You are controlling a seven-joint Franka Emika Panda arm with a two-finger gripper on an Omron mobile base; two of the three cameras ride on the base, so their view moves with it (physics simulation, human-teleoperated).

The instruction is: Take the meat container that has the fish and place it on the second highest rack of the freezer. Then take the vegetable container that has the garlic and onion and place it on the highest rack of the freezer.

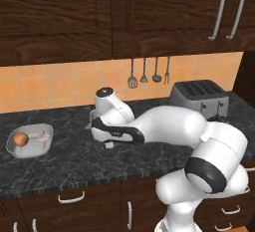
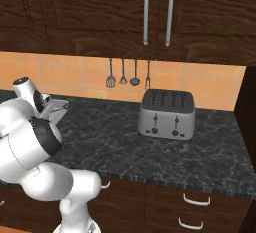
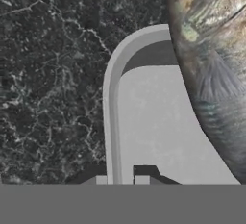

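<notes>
The gripper [image 3: 121, 180] is down at the near rim of the meat container [image 3: 144, 122], one finger outside the wall and one inside, clenched on that rim. From the hand camera the grey tray's rounded corner curves away over the dark marbled counter [image 3: 53, 74], and the fish [image 3: 216, 74], scaly and grey-brown, lies along its right side, covering much of the floor there.

From the left base camera the arm's bulk hides that tray almost wholly; a bit of its edge peeks out beside the wrist. Well to the left on the same counter sits the vegetable container [image 1: 35, 149], shallow and grey, with the orange-brown onion [image 1: 20, 138] at its left and the pale garlic [image 1: 44, 137] just beside it to the right. Open counter lies between the two trays and toward the front edge.

Farther right stands a toaster [image 2: 166, 114], well apart from the arm, with bare counter around it. Utensils [image 2: 123, 74] hang on the tiled wall behind, under dark wooden cabinets [image 2: 150, 12].
</notes>
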